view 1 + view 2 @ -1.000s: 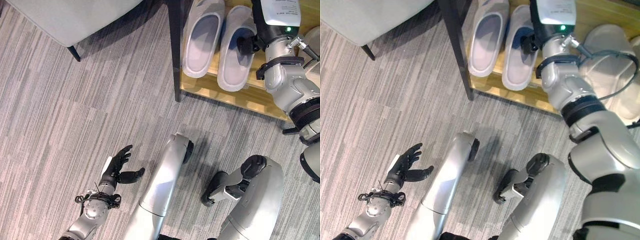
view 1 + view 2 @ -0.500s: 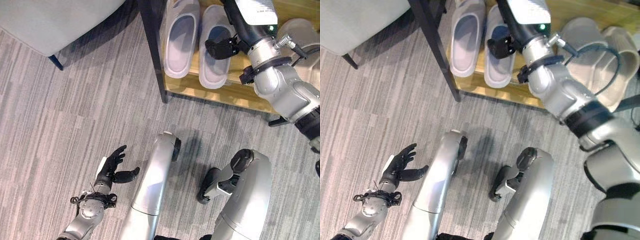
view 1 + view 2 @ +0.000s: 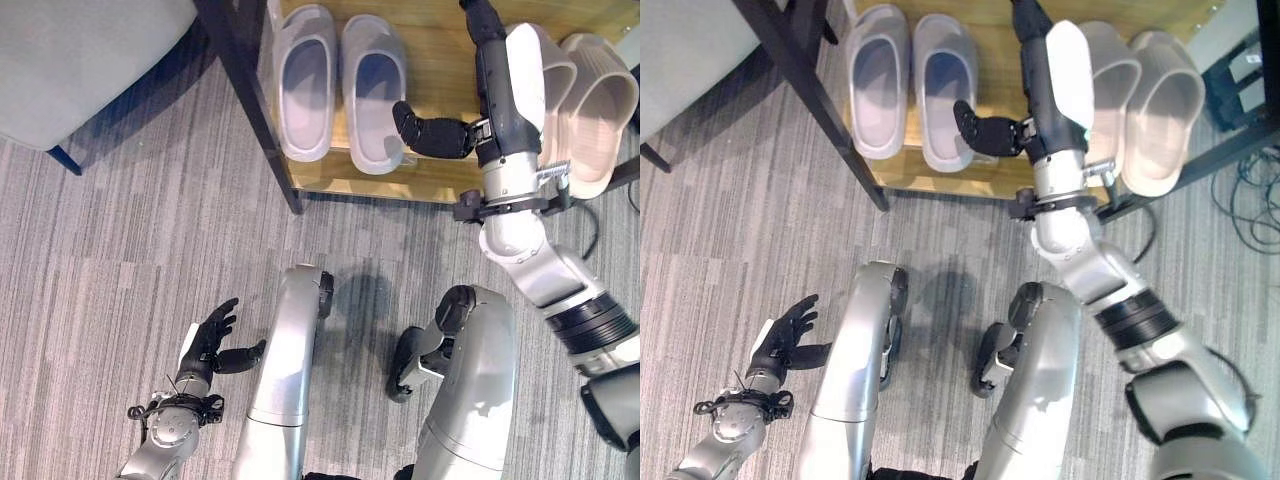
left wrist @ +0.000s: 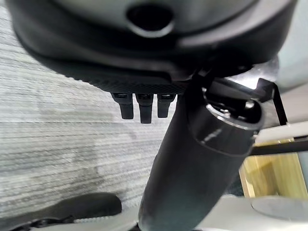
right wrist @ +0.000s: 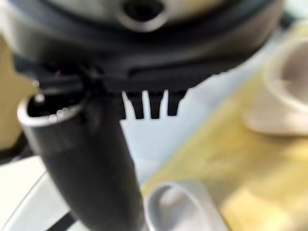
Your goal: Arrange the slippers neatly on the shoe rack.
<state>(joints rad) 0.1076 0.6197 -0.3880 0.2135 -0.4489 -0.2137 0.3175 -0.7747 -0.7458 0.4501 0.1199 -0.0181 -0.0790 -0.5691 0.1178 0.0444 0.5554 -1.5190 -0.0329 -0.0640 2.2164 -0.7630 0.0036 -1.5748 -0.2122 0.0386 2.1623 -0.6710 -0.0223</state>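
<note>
Two pale grey slippers [image 3: 305, 80] [image 3: 372, 92] lie side by side, toes away from me, on the left part of the wooden shoe rack shelf [image 3: 440, 55]. A beige pair [image 3: 548, 75] [image 3: 600, 100] lies at the shelf's right end. My right hand [image 3: 497, 95] hovers over the shelf between the two pairs. It is open, fingers straight and thumb stretched towards the right grey slipper without touching it. The right wrist view shows a grey slipper [image 5: 178, 207] and a beige one [image 5: 284, 96] past the straight fingers [image 5: 149, 108]. My left hand [image 3: 205, 345] hangs open low over the carpet.
A dark rack leg [image 3: 250, 100] stands at the shelf's left front corner. A grey upholstered seat [image 3: 80, 50] on dark legs is at the upper left. Cables [image 3: 1250, 190] lie on the carpet right of the rack. Striped grey carpet [image 3: 120, 250] stretches in front.
The camera has swung right, showing the beige pair partly hidden by my right hand. My right hand has come off the right grey slipper and moved right, into the gap between the pairs. The left hand stays idle.
</note>
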